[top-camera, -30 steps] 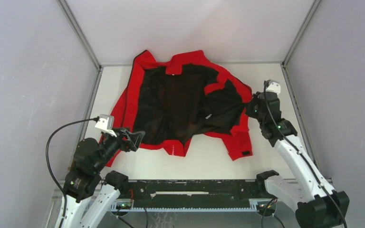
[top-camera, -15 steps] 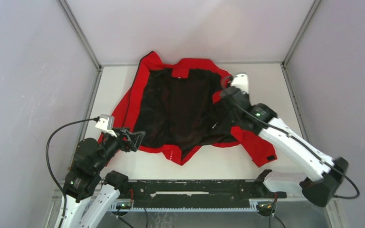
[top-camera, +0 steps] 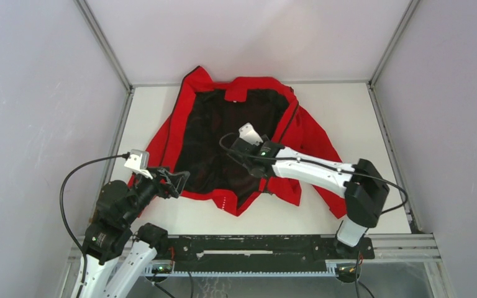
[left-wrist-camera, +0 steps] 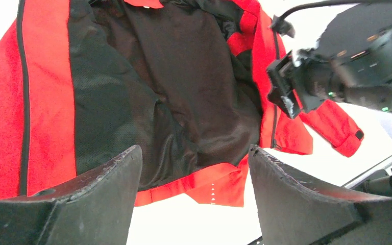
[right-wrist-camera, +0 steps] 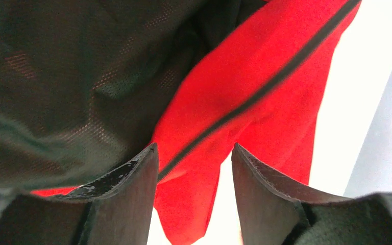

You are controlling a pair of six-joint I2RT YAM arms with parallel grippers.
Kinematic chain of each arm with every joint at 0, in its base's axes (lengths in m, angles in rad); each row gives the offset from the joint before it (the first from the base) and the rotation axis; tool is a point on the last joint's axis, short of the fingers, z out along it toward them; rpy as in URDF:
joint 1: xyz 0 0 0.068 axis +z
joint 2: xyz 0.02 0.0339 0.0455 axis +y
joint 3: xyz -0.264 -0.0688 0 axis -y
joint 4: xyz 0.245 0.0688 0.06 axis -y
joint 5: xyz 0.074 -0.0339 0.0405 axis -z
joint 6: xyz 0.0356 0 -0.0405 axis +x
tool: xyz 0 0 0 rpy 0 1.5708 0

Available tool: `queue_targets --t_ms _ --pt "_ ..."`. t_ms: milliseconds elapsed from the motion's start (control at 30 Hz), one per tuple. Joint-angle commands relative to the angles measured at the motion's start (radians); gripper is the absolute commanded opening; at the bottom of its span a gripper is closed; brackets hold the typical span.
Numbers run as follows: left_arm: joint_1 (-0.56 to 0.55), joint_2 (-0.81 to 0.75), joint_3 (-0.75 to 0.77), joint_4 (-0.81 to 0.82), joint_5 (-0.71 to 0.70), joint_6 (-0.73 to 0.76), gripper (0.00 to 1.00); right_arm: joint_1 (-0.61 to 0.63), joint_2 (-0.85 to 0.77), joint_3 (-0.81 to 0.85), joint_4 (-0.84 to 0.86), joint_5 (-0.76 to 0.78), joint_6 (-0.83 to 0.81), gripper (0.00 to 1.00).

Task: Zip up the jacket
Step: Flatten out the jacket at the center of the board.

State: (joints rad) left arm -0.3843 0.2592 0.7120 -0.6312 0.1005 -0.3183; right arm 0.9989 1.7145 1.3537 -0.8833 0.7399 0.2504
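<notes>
White tabletop (top-camera: 360, 112) bears the unzipped jacket (top-camera: 313, 133); left hand (left-wrist-camera: 195, 149) and right hand (right-wrist-camera: 195, 146) both gape, empty.

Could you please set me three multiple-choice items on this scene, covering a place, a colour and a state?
1. Where is the right hand?
A. Over the middle of the bright red long-sleeved jacket.
B. Parked by its own base.
C. Far off to the right side.
2. What colour is the jacket's mesh lining?
A. White.
B. Black.
C. Blue.
3. How does the jacket's front lie?
A. Zipped shut.
B. Spread open.
C. Rolled up.
Answers:
1 A, its arm reaches out over the lining.
2 B, dark mesh shows in every view.
3 B, the lining faces up between the parted front edges.
</notes>
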Motion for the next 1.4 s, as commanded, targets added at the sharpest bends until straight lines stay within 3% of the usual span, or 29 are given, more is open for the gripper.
queue_targets --t_ms 0,300,433,633,867,1000,1167,1200,1367 --pt "-0.005 0.0 -0.012 0.034 -0.001 -0.01 0.8 -0.038 -0.203 -0.044 0.109 -0.146 -0.005 0.63" --pt "-0.007 -0.004 -0.014 0.037 0.007 -0.01 0.8 -0.179 -0.598 -0.334 0.286 -0.401 0.106 0.71" --pt "-0.009 0.001 -0.014 0.039 0.014 -0.009 0.8 -0.257 -0.697 -0.496 0.389 -0.529 0.176 0.72" --pt "-0.013 0.001 -0.014 0.039 0.012 -0.009 0.8 -0.32 -0.736 -0.712 0.575 -0.634 0.281 0.72" --pt "-0.022 0.005 -0.014 0.036 0.008 -0.011 0.8 -0.371 -0.659 -0.799 0.695 -0.729 0.307 0.68" --pt "-0.024 0.004 -0.014 0.036 0.003 -0.011 0.8 -0.376 -0.598 -0.822 0.727 -0.728 0.302 0.56" --pt "-0.027 0.008 -0.014 0.036 0.005 -0.013 0.8 -0.378 -0.605 -0.823 0.667 -0.695 0.263 0.06" --pt "-0.028 0.01 -0.014 0.035 0.006 -0.012 0.8 -0.378 -0.621 -0.823 0.644 -0.683 0.258 0.0" --pt "-0.03 0.018 -0.013 0.039 0.02 -0.011 0.8 -0.354 -0.778 -0.81 0.478 -0.623 0.239 0.0"
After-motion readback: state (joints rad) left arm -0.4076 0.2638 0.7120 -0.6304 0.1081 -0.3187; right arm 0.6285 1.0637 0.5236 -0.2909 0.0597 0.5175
